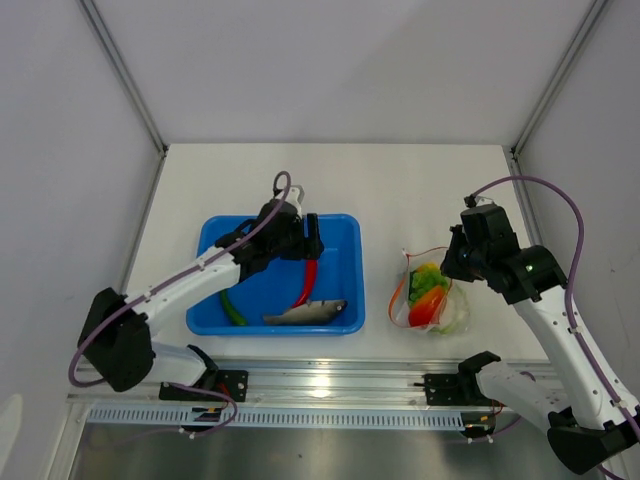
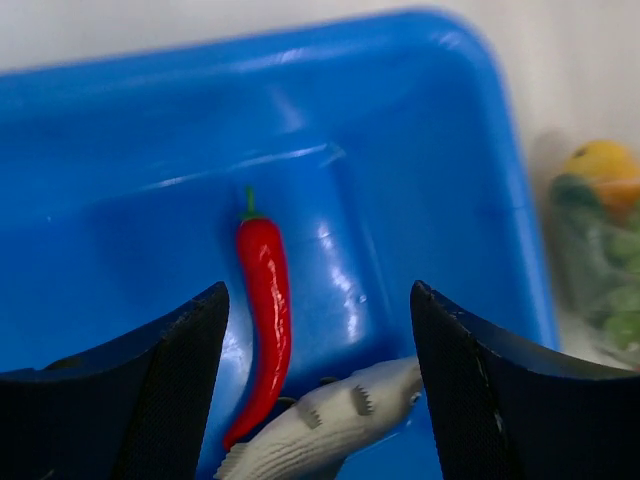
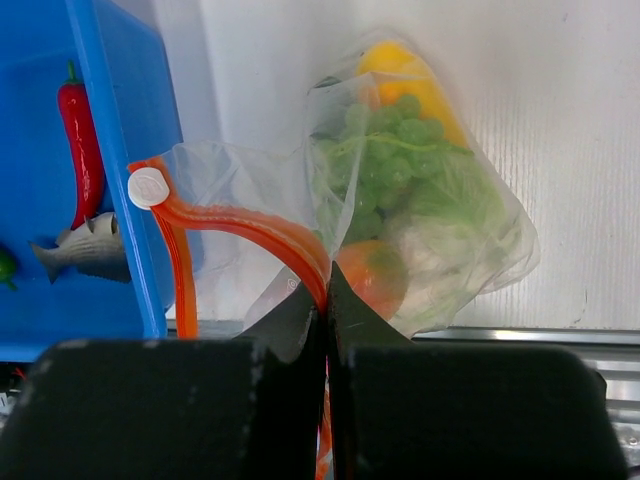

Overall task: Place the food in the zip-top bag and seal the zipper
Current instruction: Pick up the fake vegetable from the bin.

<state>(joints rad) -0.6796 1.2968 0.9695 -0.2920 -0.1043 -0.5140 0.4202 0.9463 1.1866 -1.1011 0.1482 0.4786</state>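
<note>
A red chili (image 2: pixel 265 320) and a grey fish (image 2: pixel 320 425) lie in the blue tray (image 2: pixel 150 150). My left gripper (image 2: pixel 318 290) hangs open just above them, the chili near its left finger and the fish's head near the right one. From above, a green chili (image 1: pixel 232 308) lies in the tray's left part. The zip-top bag (image 3: pixel 420 200) rests on the table right of the tray, holding green grapes (image 3: pixel 390 140), a yellow mango (image 3: pixel 400 70) and a tomato (image 3: pixel 375 275). My right gripper (image 3: pixel 326 285) is shut on the orange zipper (image 3: pixel 240 225), and the bag's mouth gapes toward the tray.
The zipper's white slider (image 3: pixel 148 187) sits at the strip's end, next to the tray's right wall (image 3: pixel 110 150). A metal rail (image 1: pixel 330 385) runs along the table's near edge. White walls close in the table on the left, right and far sides.
</note>
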